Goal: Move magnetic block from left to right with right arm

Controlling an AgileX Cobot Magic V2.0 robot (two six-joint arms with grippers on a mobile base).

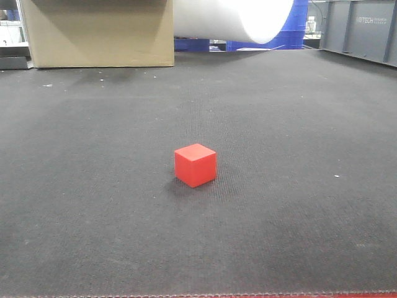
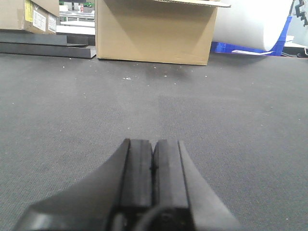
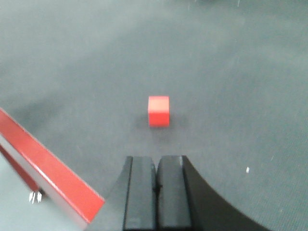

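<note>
The right gripper (image 3: pixel 155 166) hung above the dark mat (image 3: pixel 231 72) with its jaws pressed together and nothing between them, while the magnetic block (image 3: pixel 159 110) sat untouched on the mat ahead of the jaw tips, almost in line with the seam between them and clear of them by a stretch of bare mat. Judging from this, the move had not yet begun: no grasp had been made, and the jaws would need to spread, advance and descend before any carry to the right. A red edge strip (image 3: pixel 53 175) ran diagonally to the left of the jaws in the right wrist view, nearer the camera than the block.

The left gripper (image 2: pixel 153 159) likewise showed its jaws shut tight and empty, well above the mat, with no block anywhere ahead of it; well beyond its tips stood a cardboard box (image 2: pixel 154 31).

In the front view the red cube (image 1: pixel 195 164) rested alone on one face near the middle of the mat, neither gripper in sight. Farther back stood the box, a large white roll (image 1: pixel 236 18) and blue crates (image 1: pixel 291 31).
</note>
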